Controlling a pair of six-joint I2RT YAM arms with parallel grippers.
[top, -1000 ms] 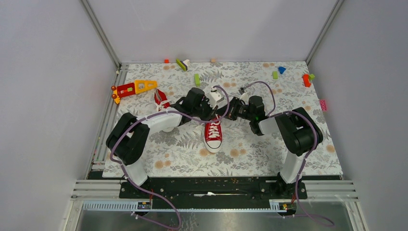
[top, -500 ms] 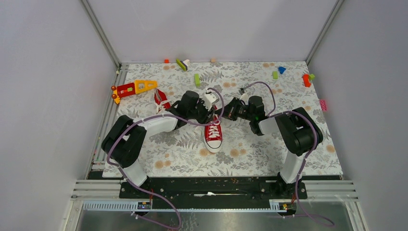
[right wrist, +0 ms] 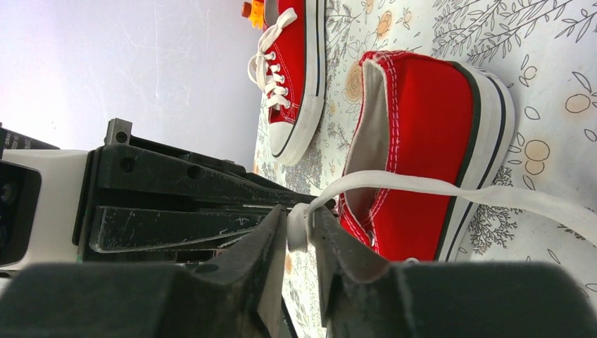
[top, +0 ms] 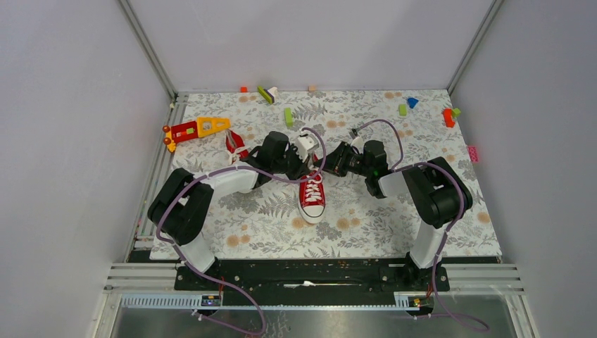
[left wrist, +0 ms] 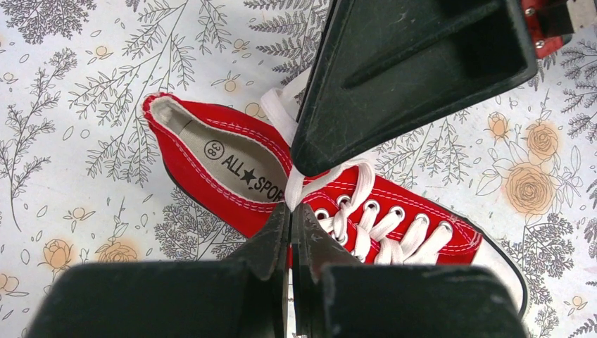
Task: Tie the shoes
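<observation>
On the bench (top: 394, 211), a second shoe (top: 235, 144) lies left of centre, partly behind the left arm. The left gripper (left wrist: 290, 215) is closed, pinching the lace (left wrist: 294, 184) above the middle shoe (top: 311, 198). Facing it from the right, the right gripper (right wrist: 299, 227) is clamped on the lace too, near the heel.

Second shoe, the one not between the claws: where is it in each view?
Top external: second shoe sits left of centre, beside the left arm.
Left wrist: not in it.
Right wrist: top centre, toe towards the bottom of the picture.
Shared landmark: centre shoe, seen in all three.
</observation>
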